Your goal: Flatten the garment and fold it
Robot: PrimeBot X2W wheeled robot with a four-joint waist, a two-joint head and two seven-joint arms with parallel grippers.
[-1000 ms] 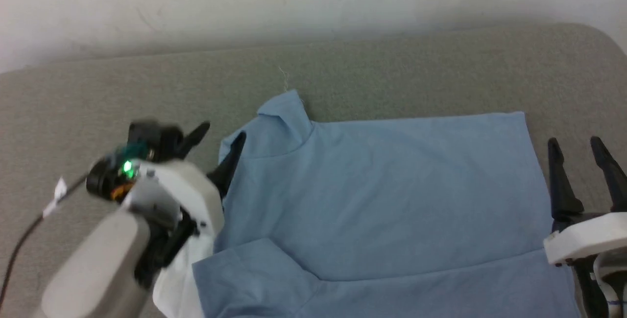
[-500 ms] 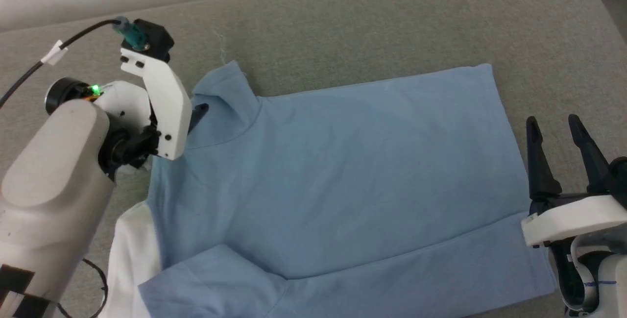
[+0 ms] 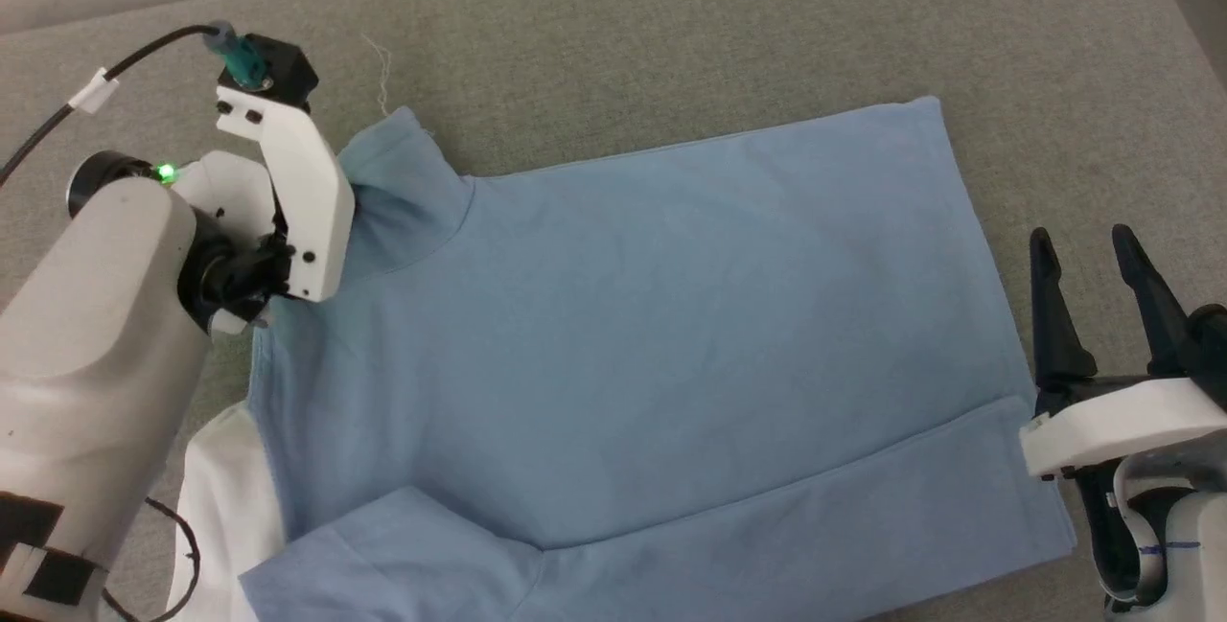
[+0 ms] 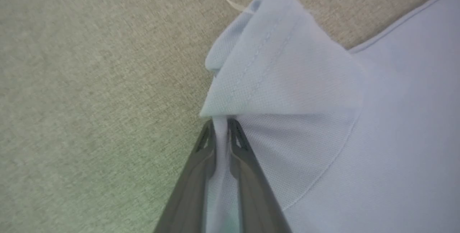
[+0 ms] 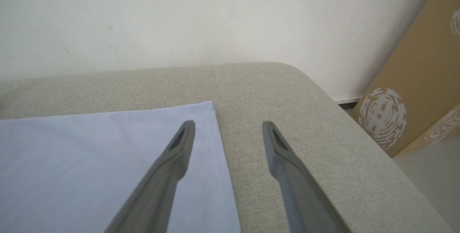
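The garment (image 3: 652, 315), a light blue shirt, lies spread on the grey cushion with some white cloth (image 3: 220, 497) at the lower left. Its far sleeve (image 4: 280, 71) is folded over on itself. My left gripper (image 4: 221, 125) is shut on a pinch of the shirt's fabric just below that folded sleeve; in the head view its white wrist mount (image 3: 297, 191) hides the fingers. My right gripper (image 3: 1081, 239) stands open beside the shirt's hem at the right. In its own view this right gripper (image 5: 228, 124) straddles the hem edge of the garment (image 5: 90, 154), holding nothing.
The grey cushion (image 3: 671, 37) ends in a rounded corner (image 5: 323, 93) at the right, with a white wall behind. A cardboard box (image 5: 417, 82) stands beyond that corner. A loose thread (image 3: 381, 61) lies by the sleeve. A black cable (image 3: 57, 138) trails from the left wrist.
The head camera has tilted down, shifting the whole picture. My left gripper has reached the far sleeve and closed on the fabric. The right gripper stays open but has moved a little lower.
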